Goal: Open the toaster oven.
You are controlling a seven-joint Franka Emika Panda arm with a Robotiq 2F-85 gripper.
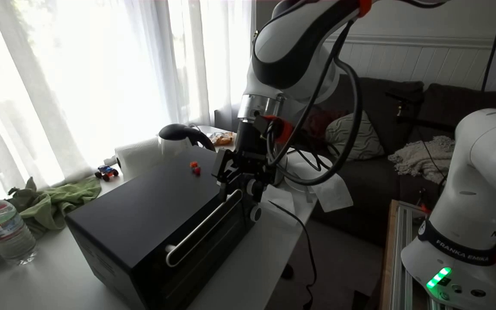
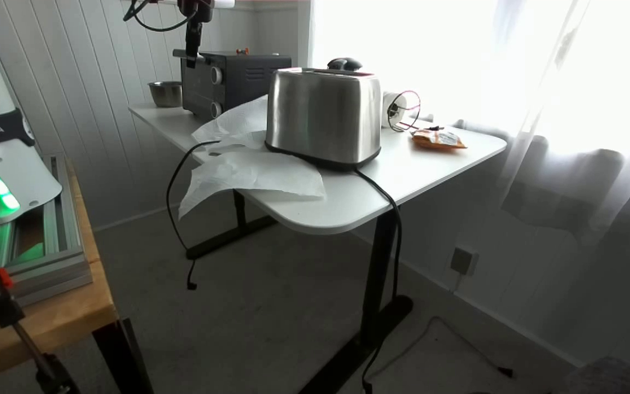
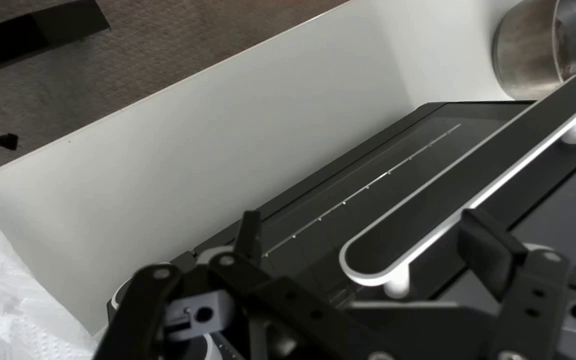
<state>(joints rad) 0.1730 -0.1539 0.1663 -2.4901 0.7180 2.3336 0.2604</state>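
The toaster oven is a black box [image 1: 157, 202] on the white table; it also shows in an exterior view [image 2: 233, 79] and from above its front in the wrist view [image 3: 328, 220]. Its door looks shut. The long silver bar handle [image 1: 203, 230] runs along the top of the front; its knob-side end shows in the wrist view [image 3: 368, 275]. My gripper [image 1: 236, 196] is at that end of the handle, also seen in an exterior view [image 2: 191, 59]. In the wrist view my gripper [image 3: 370, 232] is open, one finger on each side of the handle. The upper-edge finger overlaps the bar; contact is unclear.
A silver slot toaster [image 2: 323, 117] and paper towel sheets [image 2: 255, 174] are beside the oven's knob side. A metal bowl [image 2: 165, 94] stands past its far end. Small orange and red toys [image 1: 195, 168] lie on the oven top. A water bottle [image 1: 4, 232] stands nearby.
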